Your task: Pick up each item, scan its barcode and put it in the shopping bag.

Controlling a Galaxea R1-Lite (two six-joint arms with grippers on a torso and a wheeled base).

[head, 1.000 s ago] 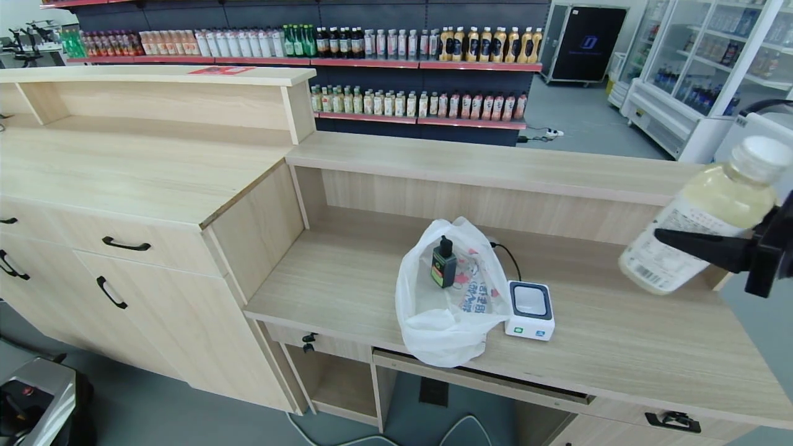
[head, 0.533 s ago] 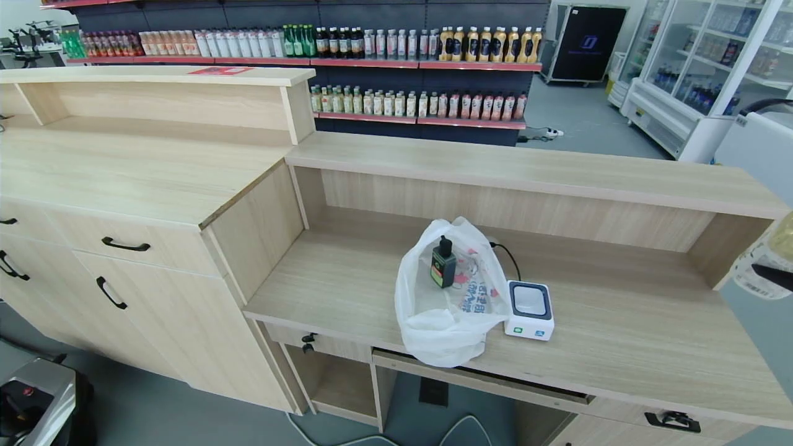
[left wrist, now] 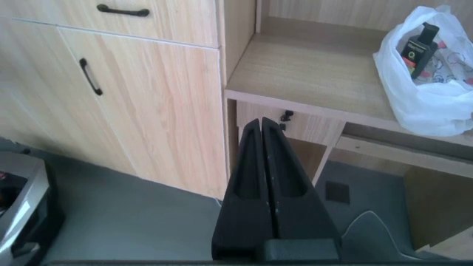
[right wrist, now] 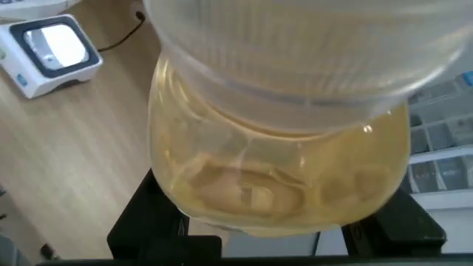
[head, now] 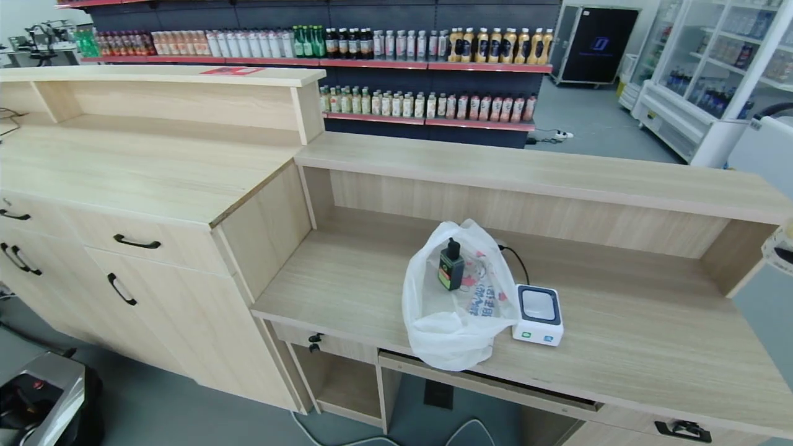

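The right gripper is clamping a clear drink bottle of pale yellow liquid, with 1 dark finger pressing on each side of its body and the ribbed cap lying nearest the wrist camera. It is holding the bottle near the right end of the counter, well apart from the scanner. The left gripper is hanging low beside the cabinet, its 2 fingers pressed together on nothing.

On the counter, the white shopping bag is standing open with 1 dark green bottle upright inside. The scanner is sitting just beside the bag on its right, window facing up, and its cable is running off behind the bag.

By my reading, the scan of the 2nd item is in hand: 1 item seems bagged, and the drink bottle is gripped but not yet presented. The next move is calling for the right arm to bring the bottle left over the scanner window and turn its barcode down toward the glass. I cannot tell where that barcode is pointing now. Bagging comes after that, with a low release so the dark green bottle is not tipped.

Farther back, shelves of bottled drinks are lining the wall, with glass-door fridges to the right.
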